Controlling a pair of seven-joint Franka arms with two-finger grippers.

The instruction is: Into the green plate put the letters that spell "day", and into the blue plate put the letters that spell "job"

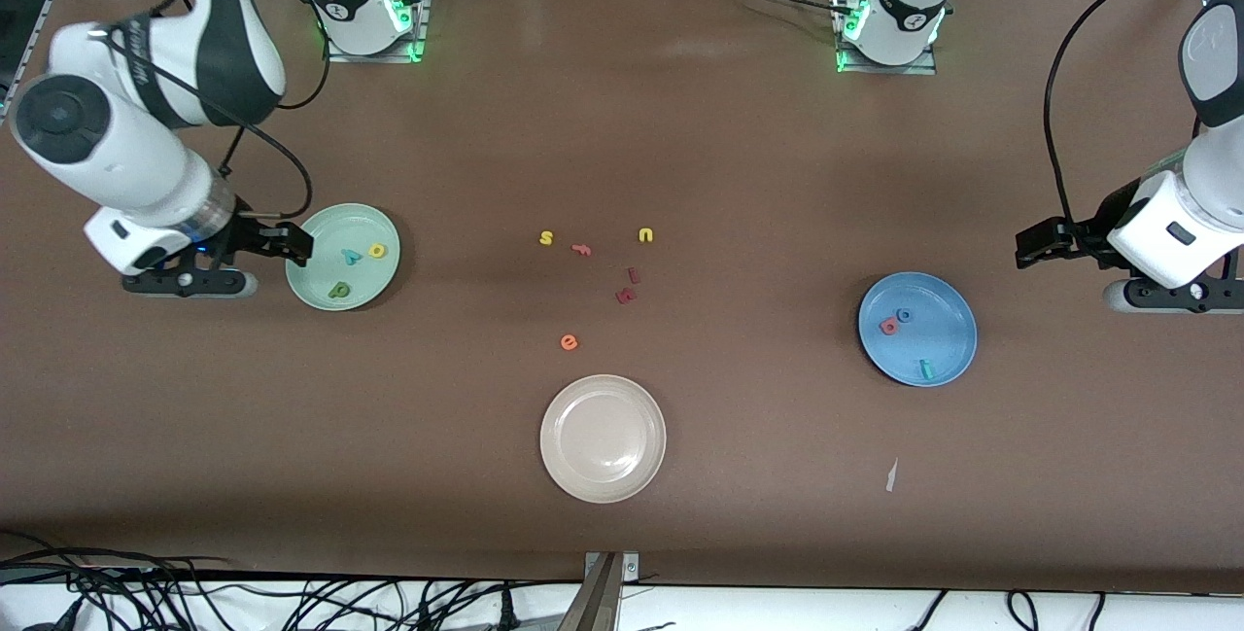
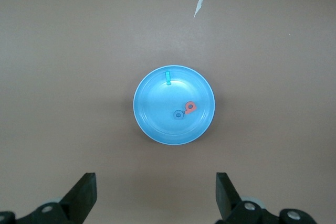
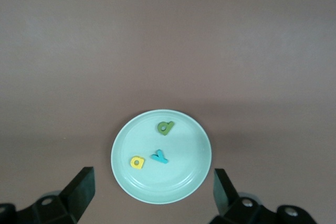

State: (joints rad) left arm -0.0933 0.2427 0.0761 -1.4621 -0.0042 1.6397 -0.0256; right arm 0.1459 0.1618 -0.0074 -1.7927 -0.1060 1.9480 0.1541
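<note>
My right gripper (image 1: 292, 244) spread, empty, well above green plate (image 1: 313, 296); left gripper (image 1: 1032, 247) spread beside blue plate (image 1: 957, 354).

Brown table (image 1: 739, 155) – green plate (image 1: 316, 296), blue plate (image 1: 948, 364), cream plate (image 1: 603, 480), loose letters (image 1: 627, 296)

A cream plate (image 1: 603, 438) sits nearest the front camera; farther from it lie an orange e (image 1: 570, 342), dark red letters (image 1: 627, 296) (three, loosely grouped), a yellow s (image 1: 546, 238) and yellow u (image 1: 645, 235)
</note>
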